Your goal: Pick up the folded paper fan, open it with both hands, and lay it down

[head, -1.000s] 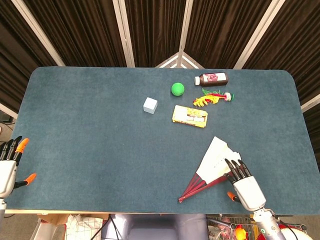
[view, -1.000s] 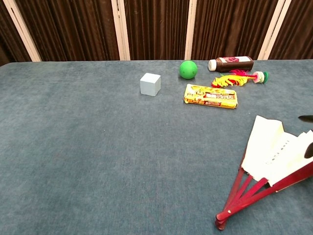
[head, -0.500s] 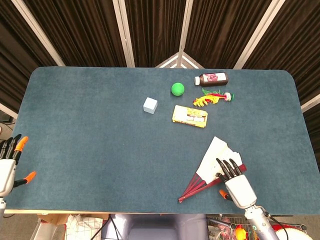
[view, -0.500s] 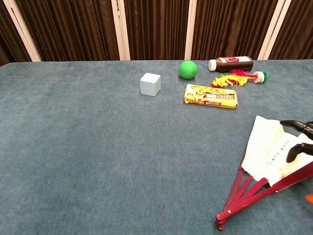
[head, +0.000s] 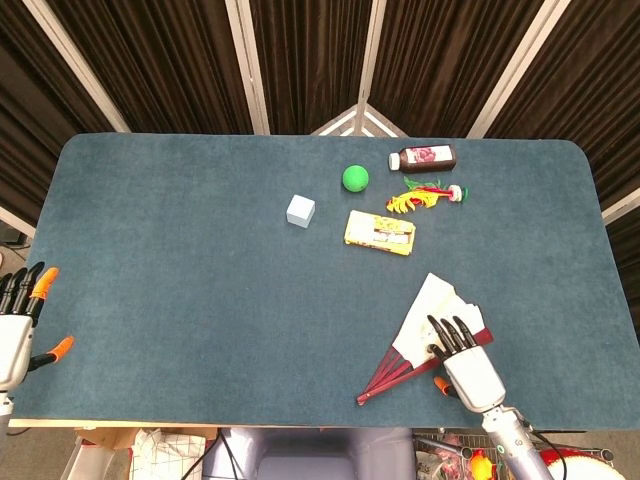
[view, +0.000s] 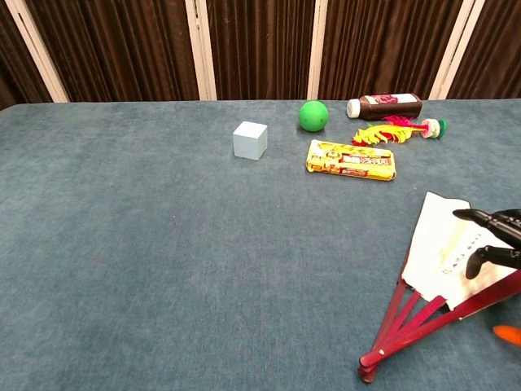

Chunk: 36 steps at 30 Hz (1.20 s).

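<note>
your right hand (head: pixel 464 359) lies flat, fingers spread, on the partly opened paper fan (head: pixel 425 318) near the table's (head: pixel 180 280) front right edge, gripping nothing. your left hand (head: pixel 18 325) hangs open off the front left corner.

The paper fan (head: pixel 425 322) lies flat on the desk's (head: pixel 180 280) blue-green felt near the front right corner, partly spread rather than fully open. Its white pleated leaf, marked with small dark characters, points away from the front edge, while the dark red ribs converge at a pivot toward the front edge. The right hand's (head: pixel 465 362) dark fingers (view: pixel 486 218) rest on the leaf's right side.
</note>
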Motion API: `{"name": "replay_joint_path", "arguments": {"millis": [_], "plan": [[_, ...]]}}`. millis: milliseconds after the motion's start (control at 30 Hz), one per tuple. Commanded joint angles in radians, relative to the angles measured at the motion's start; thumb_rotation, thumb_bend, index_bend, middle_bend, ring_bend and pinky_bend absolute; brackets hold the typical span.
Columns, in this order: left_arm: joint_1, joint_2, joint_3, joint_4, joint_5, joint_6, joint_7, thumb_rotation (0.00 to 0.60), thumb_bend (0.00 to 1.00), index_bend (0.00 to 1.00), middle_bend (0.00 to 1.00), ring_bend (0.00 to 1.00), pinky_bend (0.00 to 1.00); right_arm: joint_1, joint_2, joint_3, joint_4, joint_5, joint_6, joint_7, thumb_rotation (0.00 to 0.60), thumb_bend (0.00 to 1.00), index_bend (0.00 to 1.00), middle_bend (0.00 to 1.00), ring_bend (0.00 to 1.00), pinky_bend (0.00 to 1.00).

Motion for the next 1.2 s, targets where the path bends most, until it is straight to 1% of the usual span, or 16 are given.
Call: {"name": "replay_joint_path", "arguments": {"millis": [33,333,700,967,1200], "plan": [[0.0,-0.001,0.001,-0.001,-0.002,-0.002,0.001,0.6,0.21,0.07,0.0,0.0,0.0,0.004,-0.005,0.001,0.008,0.004,-0.004,0.007,0.6,0.24,0.45,0.07,0.13,0.11],[0.001,-0.001,0.001,-0.006,-0.006,-0.002,0.005,0.6,0.21,0.08,0.0,0.0,0.0,0.007,-0.03,-0.003,0.053,0.015,-0.008,0.032,0.6,0.29,0.51,0.08,0.15,0.12],[0.0,-0.006,0.005,-0.011,-0.003,-0.004,0.022,0.6,0.21,0.09,0.0,0.0,0.0,0.015,-0.063,-0.01,0.103,0.015,-0.002,0.057,0.6,0.29,0.53,0.09,0.16,0.13],[0.001,-0.006,0.007,-0.013,-0.001,-0.002,0.022,0.6,0.21,0.09,0.0,0.0,0.0,0.026,-0.075,-0.009,0.117,0.013,0.008,0.073,0.6,0.34,0.61,0.11,0.18,0.15],[0.001,-0.004,0.008,-0.014,0.0,-0.004,0.018,0.6,0.21,0.09,0.0,0.0,0.0,0.031,-0.074,-0.003,0.115,0.013,0.035,0.093,0.6,0.37,0.63,0.12,0.18,0.15]]}}
